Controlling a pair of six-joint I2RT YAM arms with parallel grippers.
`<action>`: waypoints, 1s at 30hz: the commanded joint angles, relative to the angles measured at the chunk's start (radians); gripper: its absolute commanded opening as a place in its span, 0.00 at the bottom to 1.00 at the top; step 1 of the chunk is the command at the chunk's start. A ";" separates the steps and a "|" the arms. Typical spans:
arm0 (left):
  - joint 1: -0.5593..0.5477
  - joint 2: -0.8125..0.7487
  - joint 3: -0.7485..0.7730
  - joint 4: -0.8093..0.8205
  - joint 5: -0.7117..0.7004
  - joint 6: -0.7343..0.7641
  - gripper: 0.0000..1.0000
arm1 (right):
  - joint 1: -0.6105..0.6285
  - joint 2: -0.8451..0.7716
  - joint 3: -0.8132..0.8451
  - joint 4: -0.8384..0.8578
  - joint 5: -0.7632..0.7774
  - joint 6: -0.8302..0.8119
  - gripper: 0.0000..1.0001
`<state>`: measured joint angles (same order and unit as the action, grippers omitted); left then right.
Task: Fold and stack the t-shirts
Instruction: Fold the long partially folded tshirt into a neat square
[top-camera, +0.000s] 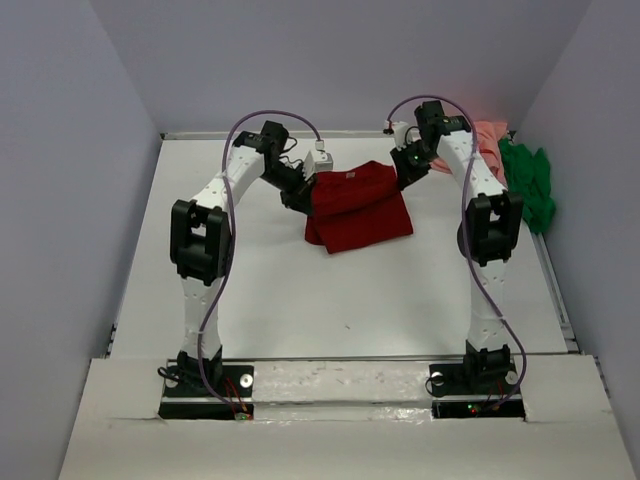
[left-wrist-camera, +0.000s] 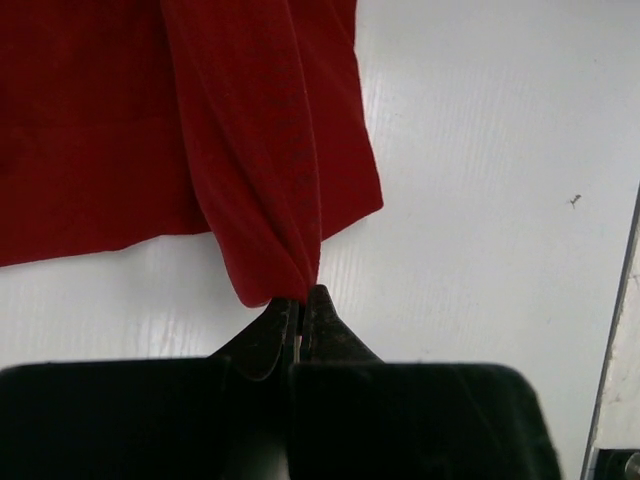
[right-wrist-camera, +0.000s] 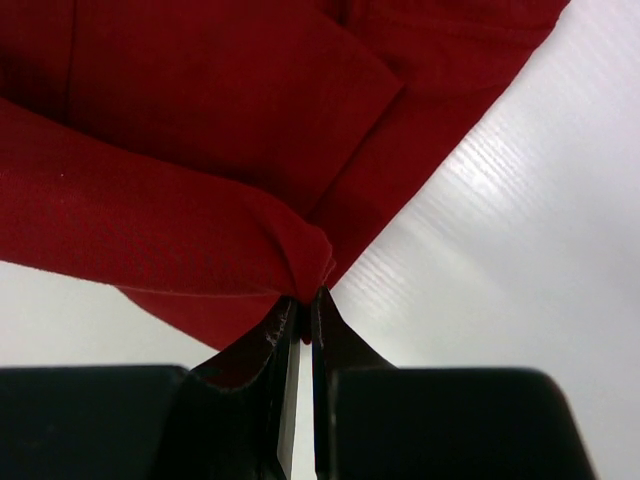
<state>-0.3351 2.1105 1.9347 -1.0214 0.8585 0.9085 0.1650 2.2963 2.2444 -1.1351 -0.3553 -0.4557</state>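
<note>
The dark red t-shirt (top-camera: 358, 207) lies partly folded at the middle back of the table. My left gripper (top-camera: 303, 196) is shut on its left edge; in the left wrist view a bunched fold of red cloth (left-wrist-camera: 270, 200) runs into the closed fingertips (left-wrist-camera: 301, 297). On the shirt's right upper corner my right gripper (top-camera: 405, 172) is shut too, with red cloth (right-wrist-camera: 200, 200) pinched between its tips (right-wrist-camera: 306, 298). A salmon pink t-shirt (top-camera: 491, 140) and a bright green t-shirt (top-camera: 530, 180) lie crumpled at the back right, behind the right arm.
The white table (top-camera: 340, 300) is walled on three sides by grey panels. A raised white edge (left-wrist-camera: 615, 330) shows at the right of the left wrist view. Purple cables loop over both arms.
</note>
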 joint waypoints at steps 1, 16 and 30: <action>0.028 0.037 0.053 0.043 -0.013 -0.063 0.00 | -0.013 0.052 0.081 0.070 0.021 0.002 0.00; 0.084 0.140 0.037 0.500 -0.220 -0.374 0.44 | -0.013 0.155 0.116 0.320 -0.002 0.003 0.99; 0.111 -0.240 -0.236 0.857 -0.729 -0.538 0.99 | -0.004 -0.141 -0.115 0.462 0.090 0.034 1.00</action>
<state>-0.2398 2.0003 1.7294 -0.2394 0.3168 0.3737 0.1577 2.3314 2.1838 -0.7715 -0.2985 -0.4259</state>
